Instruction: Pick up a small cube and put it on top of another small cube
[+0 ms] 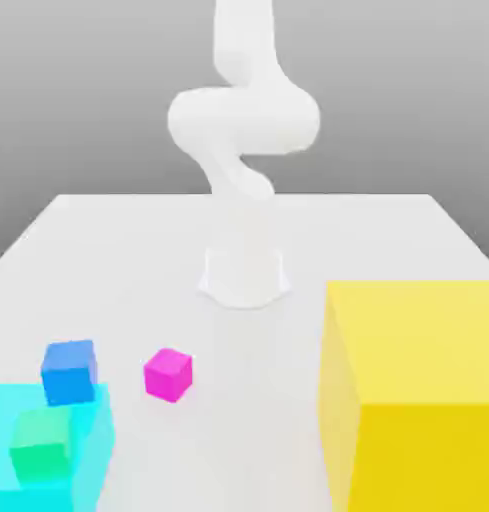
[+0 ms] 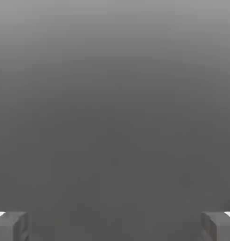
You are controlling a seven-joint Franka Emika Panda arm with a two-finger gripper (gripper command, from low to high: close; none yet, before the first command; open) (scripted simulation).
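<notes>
In the exterior view, a white robot arm rises from its base at the far side of a pale table. Three small cubes are in sight. The magenta cube sits on the tabletop, left of the middle, turned a little so that an edge faces near. Farther left is the blue cube, beside the far right corner of a cyan block; whether it touches the block, I cannot tell. The green cube is at the near left, seen against the cyan block and seemingly resting on it. A big yellow block takes up the near right.

No small cube stands on another, so the stacking is still to do. The task does not say which cube goes on which. The whole job looks to be ahead: choose a cube, reach down, grip it, lift it, set it squarely on a second one and let go. The magenta cube seems the easiest to reach, having open table around it.

In the hand view, the gripper has its two fingers wide apart, with nothing between them. Beyond them is plain grey, with no cube lined up, so even the approach seems to be at its start or yet to begin.
</notes>
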